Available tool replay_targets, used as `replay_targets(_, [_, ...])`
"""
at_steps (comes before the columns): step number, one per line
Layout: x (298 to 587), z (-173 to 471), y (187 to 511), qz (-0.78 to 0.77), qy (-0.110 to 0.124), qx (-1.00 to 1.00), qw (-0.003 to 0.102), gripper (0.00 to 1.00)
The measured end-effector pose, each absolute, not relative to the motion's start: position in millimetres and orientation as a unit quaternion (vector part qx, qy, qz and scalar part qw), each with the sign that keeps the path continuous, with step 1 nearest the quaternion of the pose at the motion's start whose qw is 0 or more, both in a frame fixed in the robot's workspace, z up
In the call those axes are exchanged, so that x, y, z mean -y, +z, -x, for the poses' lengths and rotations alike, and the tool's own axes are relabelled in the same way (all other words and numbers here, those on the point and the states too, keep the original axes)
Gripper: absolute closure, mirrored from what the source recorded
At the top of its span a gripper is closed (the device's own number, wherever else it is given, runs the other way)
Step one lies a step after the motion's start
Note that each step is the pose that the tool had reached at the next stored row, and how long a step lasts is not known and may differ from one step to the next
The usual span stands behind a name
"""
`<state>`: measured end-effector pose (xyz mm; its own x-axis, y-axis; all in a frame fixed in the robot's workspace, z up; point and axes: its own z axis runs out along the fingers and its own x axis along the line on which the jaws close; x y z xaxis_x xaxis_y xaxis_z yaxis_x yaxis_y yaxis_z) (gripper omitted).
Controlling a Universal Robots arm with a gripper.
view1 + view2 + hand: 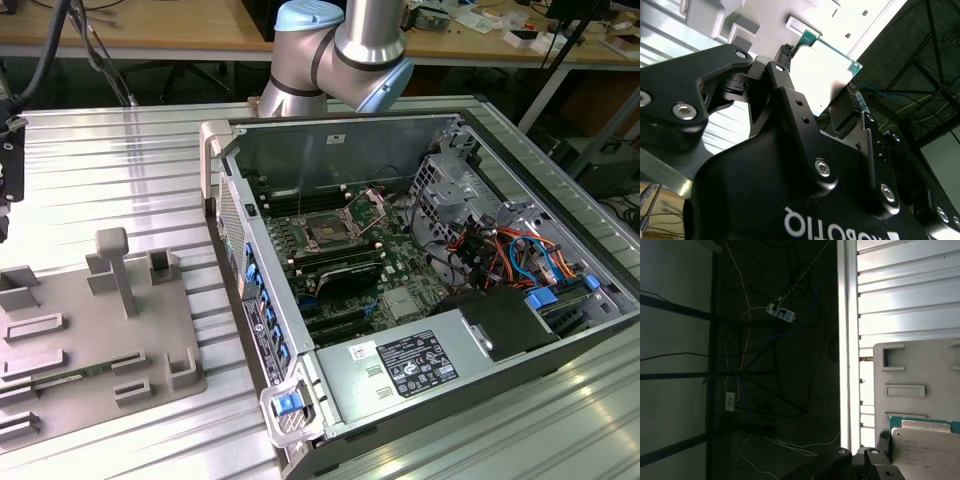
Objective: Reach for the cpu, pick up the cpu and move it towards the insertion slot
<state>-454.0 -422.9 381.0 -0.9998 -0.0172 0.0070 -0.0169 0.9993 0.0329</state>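
Observation:
The cpu is a flat square chip with a green rim and a bright top. It sits between the fingers of my gripper, which is shut on it, above the grey tray. In the first wrist view the cpu shows a silvery top over a teal rim, with one fingertip at its edge. The insertion slot lies on the motherboard inside the open computer case, with its metal frame raised. It is far to the exterior view's right of the tray.
The grey tray with several recesses and an upright post lies at the exterior view's left. The case wall stands between the tray and the motherboard. Cables and a power supply crowd the case. The table edge drops to the floor.

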Motion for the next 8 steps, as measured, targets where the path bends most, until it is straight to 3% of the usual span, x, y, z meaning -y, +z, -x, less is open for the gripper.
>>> replay_targets(8, [422.9, 448.6, 381.0, -0.008, -0.016, 1.000, 0.004, 0.45])
